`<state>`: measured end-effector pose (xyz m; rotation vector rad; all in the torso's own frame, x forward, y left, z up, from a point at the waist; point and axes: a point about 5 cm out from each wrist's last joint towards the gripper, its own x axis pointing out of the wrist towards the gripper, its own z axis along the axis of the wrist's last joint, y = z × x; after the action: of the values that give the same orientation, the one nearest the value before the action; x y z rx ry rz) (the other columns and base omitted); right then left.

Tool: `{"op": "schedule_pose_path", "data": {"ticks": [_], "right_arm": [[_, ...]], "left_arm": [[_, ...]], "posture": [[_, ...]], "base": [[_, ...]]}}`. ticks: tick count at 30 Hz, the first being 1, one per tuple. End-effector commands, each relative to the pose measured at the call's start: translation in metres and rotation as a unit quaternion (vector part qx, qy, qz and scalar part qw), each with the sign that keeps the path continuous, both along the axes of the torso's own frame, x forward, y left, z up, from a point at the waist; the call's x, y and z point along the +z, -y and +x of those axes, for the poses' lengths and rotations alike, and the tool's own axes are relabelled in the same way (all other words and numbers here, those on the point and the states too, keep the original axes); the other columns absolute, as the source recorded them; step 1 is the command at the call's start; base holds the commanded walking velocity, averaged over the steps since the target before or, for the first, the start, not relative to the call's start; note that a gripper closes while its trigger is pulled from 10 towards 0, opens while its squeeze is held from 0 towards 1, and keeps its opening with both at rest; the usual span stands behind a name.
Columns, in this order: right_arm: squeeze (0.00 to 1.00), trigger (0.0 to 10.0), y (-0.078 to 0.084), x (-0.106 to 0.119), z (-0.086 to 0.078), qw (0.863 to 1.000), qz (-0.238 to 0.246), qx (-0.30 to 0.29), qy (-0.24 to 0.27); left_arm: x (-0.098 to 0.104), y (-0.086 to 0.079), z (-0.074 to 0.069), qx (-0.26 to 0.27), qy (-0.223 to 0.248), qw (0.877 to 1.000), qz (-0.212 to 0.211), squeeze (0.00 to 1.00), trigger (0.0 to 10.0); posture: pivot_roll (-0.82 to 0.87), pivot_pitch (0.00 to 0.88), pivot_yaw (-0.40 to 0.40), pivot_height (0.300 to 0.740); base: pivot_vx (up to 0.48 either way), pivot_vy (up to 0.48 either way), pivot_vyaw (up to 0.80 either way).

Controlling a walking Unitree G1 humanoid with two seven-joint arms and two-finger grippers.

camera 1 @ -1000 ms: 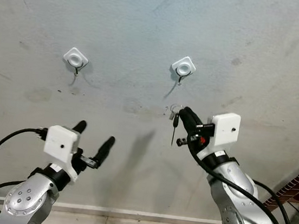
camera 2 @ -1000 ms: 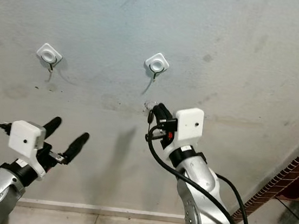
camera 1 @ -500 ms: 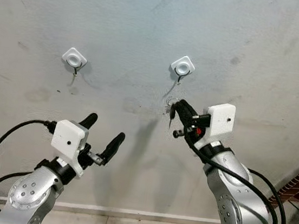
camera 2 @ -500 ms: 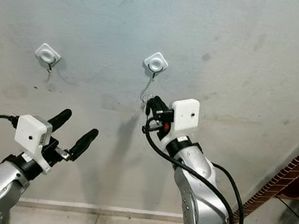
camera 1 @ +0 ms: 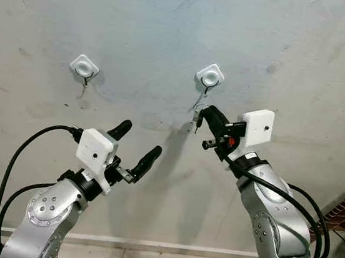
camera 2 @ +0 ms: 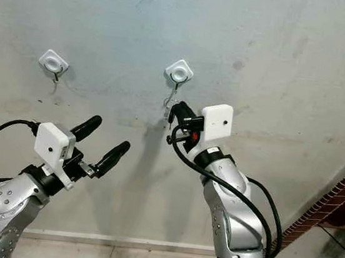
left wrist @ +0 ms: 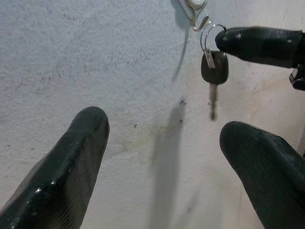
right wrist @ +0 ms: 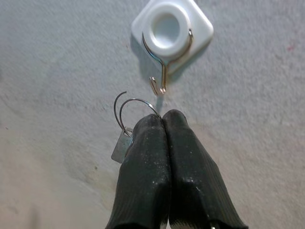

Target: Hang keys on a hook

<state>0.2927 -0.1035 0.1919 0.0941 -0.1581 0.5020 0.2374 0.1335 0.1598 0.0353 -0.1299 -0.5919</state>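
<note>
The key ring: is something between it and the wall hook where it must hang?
Nothing visible is. The right gripper holds the key ring just below the tip of the hook, with bare wall between them. The open left gripper hangs lower, off to the robot's left.

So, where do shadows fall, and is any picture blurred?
Left eye view: sharp; the right gripper throws a dark shadow on the wall. Left wrist view: the key and hook cast shadows, near fingers soft.
</note>
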Motion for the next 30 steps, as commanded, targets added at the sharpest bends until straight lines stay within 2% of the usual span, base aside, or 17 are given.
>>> {"op": "schedule_pose_path", "data": {"ticks": [1, 14, 22, 30], "right_arm": [[0.00, 10.0, -0.002, 0.009, 0.002, 1.000, 0.008, 0.015, 0.021], [0.00, 10.0, -0.005, 0.015, 0.007, 0.999, 0.024, 0.027, 0.035], [0.00, 10.0, -0.004, 0.013, 0.014, 0.999, 0.024, 0.007, 0.029], [0.00, 10.0, -0.005, 0.011, 0.019, 0.999, 0.048, -0.007, 0.020]], "left_arm": [[-0.001, 0.001, 0.001, -0.007, 0.002, 1.000, 0.007, 0.00, 10.0], [0.002, 0.000, 0.005, 0.007, 0.017, 1.000, 0.011, 0.00, 10.0], [0.003, 0.002, 0.007, 0.000, 0.020, 1.000, 0.010, 0.00, 10.0], [0.002, 0.002, 0.008, 0.004, 0.021, 1.000, 0.014, 0.00, 10.0]], "posture": [[0.08, 0.000, 0.039, 0.740], [0.08, 0.000, 0.046, 0.740], [0.08, 0.000, 0.052, 0.740], [0.09, 0.000, 0.050, 0.740]], "base": [[0.000, 0.000, 0.00], [0.000, 0.000, 0.00], [0.000, 0.000, 0.00], [0.000, 0.000, 0.00]]}}
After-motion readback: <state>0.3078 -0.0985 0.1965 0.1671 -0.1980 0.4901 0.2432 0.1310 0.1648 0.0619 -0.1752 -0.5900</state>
